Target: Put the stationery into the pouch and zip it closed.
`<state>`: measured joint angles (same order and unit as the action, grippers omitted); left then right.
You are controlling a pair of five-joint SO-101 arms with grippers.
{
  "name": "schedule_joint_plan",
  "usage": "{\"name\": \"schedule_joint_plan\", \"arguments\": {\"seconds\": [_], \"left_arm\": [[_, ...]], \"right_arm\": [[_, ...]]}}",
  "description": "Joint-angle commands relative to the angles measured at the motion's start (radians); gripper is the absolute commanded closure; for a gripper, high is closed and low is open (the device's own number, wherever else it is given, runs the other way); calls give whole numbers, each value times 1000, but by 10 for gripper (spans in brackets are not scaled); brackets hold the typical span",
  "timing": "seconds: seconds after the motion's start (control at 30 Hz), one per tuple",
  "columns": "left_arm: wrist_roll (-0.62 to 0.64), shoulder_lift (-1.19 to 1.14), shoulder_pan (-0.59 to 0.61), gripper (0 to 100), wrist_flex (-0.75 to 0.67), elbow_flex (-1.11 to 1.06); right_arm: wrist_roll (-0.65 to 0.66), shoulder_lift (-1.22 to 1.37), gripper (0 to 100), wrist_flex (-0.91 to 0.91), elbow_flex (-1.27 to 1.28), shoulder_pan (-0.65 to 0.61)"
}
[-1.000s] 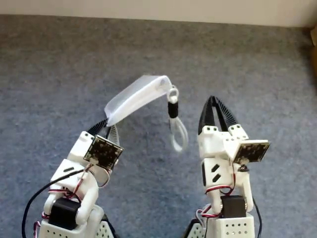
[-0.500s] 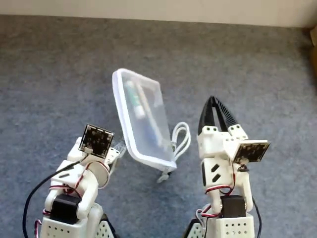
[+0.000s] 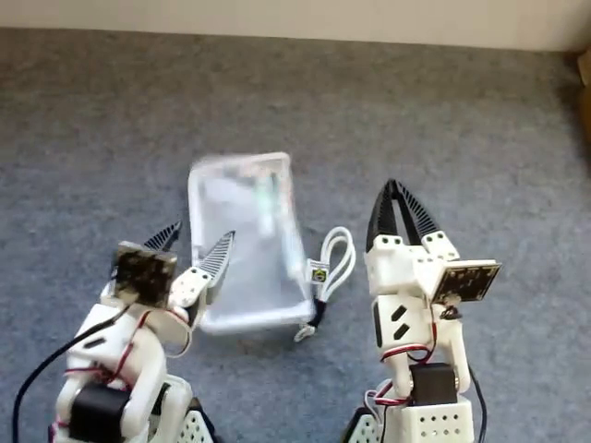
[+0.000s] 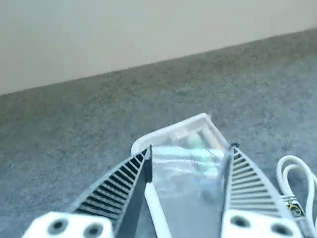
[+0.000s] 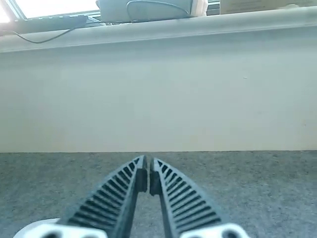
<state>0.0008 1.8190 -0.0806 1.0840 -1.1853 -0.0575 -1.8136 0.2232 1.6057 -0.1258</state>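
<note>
Fingers of left gripper [image 3: 199,243] spread wide; right gripper [image 3: 392,187] fingers pressed together.
Pouch [image 3: 247,263] lies flat, long axis near-to-far, strap loop [image 3: 338,257] at near right.

Grey flecked carpet [image 3: 480,129]; clear pouch [image 3: 259,254], white edging; stationery [image 3: 268,198] inside seemingly green; white cord loop [image 3: 338,259]; right gripper [image 5: 148,163] black, ribbed.

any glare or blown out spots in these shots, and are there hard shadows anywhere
Right wrist view: the window above the wall is blown out white. High view: flat, even light, no hard shadows on the carpet; the clear pouch shows a pale sheen. Left wrist view: even light too, no glare.
</note>
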Motion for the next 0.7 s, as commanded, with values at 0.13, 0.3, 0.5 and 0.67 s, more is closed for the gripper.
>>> {"name": "schedule_joint_plan", "arguments": {"seconds": [0.13, 0.3, 0.5, 0.67], "left_arm": [[37, 1, 8, 769, 6, 263], [74, -22, 8, 770, 21, 407], [138, -269, 8, 770, 137, 679], [172, -429, 8, 770, 199, 874]], "right_arm": [[-6, -12, 992, -24, -4, -30], [-2, -12, 992, 22, -5, -41], [2, -12, 992, 24, 18, -81], [2, -15, 992, 24, 36, -81]]}}
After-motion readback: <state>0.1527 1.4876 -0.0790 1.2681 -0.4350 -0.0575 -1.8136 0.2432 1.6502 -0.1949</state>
